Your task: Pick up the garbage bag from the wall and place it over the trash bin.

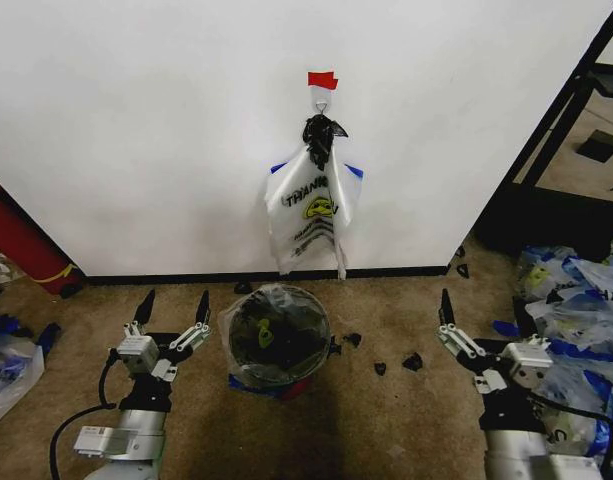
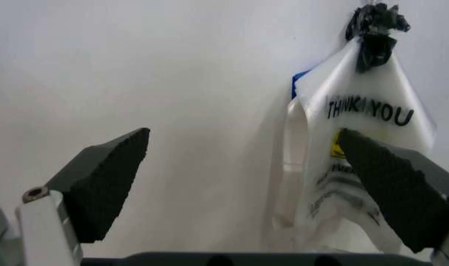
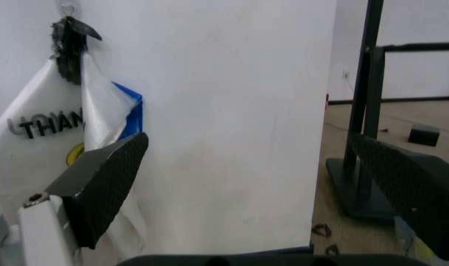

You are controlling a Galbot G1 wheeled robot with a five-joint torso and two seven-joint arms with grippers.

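Plainly, with both the left gripper (image 1: 173, 308) and right gripper (image 1: 447, 312) spread empty near the trash bin (image 1: 276, 335), the limp garbage bag (image 1: 311, 205) may tear or snag at its wall (image 1: 136, 120) hook (image 1: 321, 100).

Plain white wall (image 1: 166, 130) with black baseboard (image 1: 186, 277). Tan carpet floor (image 1: 386, 420), small dark scraps scattered. Black metal rack (image 1: 556, 130) at right. Red cylinder (image 1: 21, 245) leaning at left wall. Heaped plastic bags (image 1: 576, 300) along right edge.
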